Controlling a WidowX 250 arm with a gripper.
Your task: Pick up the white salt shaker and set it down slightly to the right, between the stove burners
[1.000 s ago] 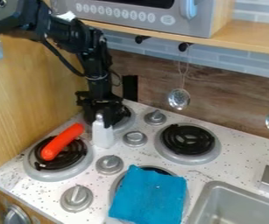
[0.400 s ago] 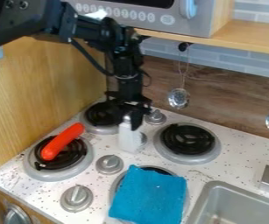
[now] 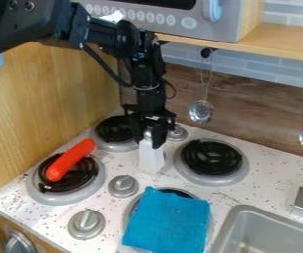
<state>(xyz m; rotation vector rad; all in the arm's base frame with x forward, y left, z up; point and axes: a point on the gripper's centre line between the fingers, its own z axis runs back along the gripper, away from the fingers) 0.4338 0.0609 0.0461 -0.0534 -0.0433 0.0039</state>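
Tapering to a narrower top, a plain white, upright bottle (image 3: pixel 151 158), clasped by the end effector (image 3: pixel 151 136).

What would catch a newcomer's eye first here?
Probably the red sausage on the left front burner, and the blue cloth over a burner near the sink. Then the black arm from the upper left, its gripper around a white bottle's top.
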